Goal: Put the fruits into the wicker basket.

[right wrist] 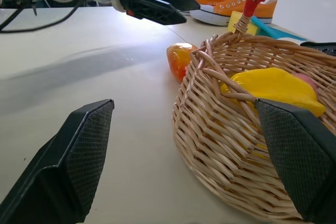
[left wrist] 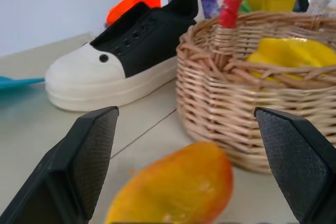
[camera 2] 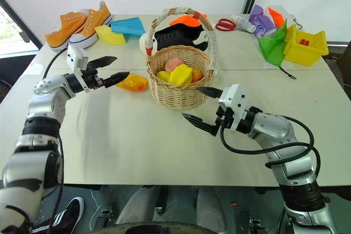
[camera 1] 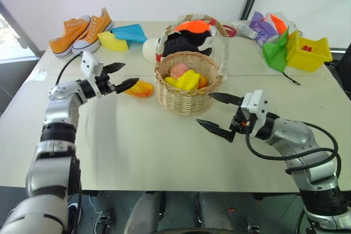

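Desk [camera 1: 137,152]: wicker basket [camera 1: 186,94] at centre, holding starfruit [camera 1: 188,79] among other fruit. Mango [camera 1: 139,88] on desk, just beside basket's left wall. Left tool [camera 1: 122,76]: fingers spread, empty, tips at mango. Right tool [camera 1: 216,113]: fingers spread, empty, near basket's right side.

Open table [camera 1: 137,146] in front; mango [camera 1: 139,88] hemmed by basket [camera 1: 186,94] on one side, shoe [left wrist: 121,61] behind.
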`<state>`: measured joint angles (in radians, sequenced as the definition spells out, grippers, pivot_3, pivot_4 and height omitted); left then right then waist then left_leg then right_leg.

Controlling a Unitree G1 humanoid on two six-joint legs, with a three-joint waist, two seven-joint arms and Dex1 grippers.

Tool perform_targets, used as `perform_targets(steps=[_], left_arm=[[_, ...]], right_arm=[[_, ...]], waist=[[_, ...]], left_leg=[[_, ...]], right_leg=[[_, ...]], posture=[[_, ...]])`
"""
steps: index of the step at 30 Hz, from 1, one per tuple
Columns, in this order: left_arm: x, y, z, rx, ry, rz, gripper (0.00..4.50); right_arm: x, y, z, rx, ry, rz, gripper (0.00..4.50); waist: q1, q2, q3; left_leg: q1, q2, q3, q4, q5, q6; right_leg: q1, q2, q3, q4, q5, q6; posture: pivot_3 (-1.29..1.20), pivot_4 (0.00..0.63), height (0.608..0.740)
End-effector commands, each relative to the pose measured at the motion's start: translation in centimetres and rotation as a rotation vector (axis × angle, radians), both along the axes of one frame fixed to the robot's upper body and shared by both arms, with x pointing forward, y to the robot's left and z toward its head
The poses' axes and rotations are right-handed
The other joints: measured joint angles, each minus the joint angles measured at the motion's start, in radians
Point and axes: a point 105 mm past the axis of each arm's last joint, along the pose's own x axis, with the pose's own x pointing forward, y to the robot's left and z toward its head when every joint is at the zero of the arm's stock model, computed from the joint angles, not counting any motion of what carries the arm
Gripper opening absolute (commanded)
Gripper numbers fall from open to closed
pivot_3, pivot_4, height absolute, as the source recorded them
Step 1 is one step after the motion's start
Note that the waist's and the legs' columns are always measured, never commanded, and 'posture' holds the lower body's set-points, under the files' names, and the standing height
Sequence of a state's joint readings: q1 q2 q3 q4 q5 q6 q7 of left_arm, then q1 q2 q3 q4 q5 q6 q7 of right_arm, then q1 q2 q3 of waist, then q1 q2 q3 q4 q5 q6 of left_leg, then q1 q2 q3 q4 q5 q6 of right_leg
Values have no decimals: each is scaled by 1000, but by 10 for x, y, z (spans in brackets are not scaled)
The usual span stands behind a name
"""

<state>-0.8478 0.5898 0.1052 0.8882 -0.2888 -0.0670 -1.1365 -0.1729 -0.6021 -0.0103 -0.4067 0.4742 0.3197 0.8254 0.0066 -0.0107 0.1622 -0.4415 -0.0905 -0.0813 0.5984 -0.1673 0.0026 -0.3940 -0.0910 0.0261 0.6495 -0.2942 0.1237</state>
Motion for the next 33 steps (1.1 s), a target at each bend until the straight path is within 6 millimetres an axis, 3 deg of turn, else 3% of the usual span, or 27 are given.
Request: perform_targets(steps=[1, 7, 20, 25, 28, 31, 33], left_arm=[[5, 9, 9, 58, -33, 6, 4426], [6, -2, -3, 145, 6, -70, 4426], [-4, -11, -66, 243, 200, -84, 4426], [-10, -9, -70, 196, 262, -121, 4426], [-17, -6, -74, 222, 252, -154, 3619], [-20, -1, -71, 208, 227, -145, 2266], [-19, 2, -64, 172, 209, -132, 2266]], right_arm=[[-4, 2, 9, 14, -49, -5, 4500], [-6, 5, 11, 24, -52, -9, 4500], [-5, 6, 20, 23, -75, -8, 4500], [-3, 6, 22, 24, -82, -9, 4500], [-3, 6, 22, 25, -84, -6, 4500], [-1, 7, 23, 27, -85, -1, 4500], [-1, 8, 23, 30, -86, 2, 4500]], waist=[[1, -1, 0], [1, -1, 1], [-2, -1, 1], [-2, -1, 0], [-2, 0, -1], [0, 2, -2], [5, 2, -2]], left_leg=[[0, 0, 0, 0, 0, 0], [-1, 0, 0, 0, 0, 0], [-1, 0, 0, 2, 0, 0], [0, 0, 0, 3, 0, 0], [0, 0, 0, 4, 0, 1], [0, 0, 0, 4, 0, 1], [1, 0, 0, 4, 0, 1]], right_leg=[[0, 0, 0, 0, 0, 0], [0, 2, 0, 1, 0, 0], [-1, 3, 0, 4, 0, 1], [0, 3, 0, 4, 0, 1], [0, 3, 0, 4, 0, 1], [1, 2, 0, 4, 0, 1], [2, 2, 0, 4, 0, 1]], posture=[[0, 150, 740], [0, 150, 740], [0, 150, 740], [0, 150, 740], [0, 150, 740], [0, 150, 740], [0, 150, 740]])
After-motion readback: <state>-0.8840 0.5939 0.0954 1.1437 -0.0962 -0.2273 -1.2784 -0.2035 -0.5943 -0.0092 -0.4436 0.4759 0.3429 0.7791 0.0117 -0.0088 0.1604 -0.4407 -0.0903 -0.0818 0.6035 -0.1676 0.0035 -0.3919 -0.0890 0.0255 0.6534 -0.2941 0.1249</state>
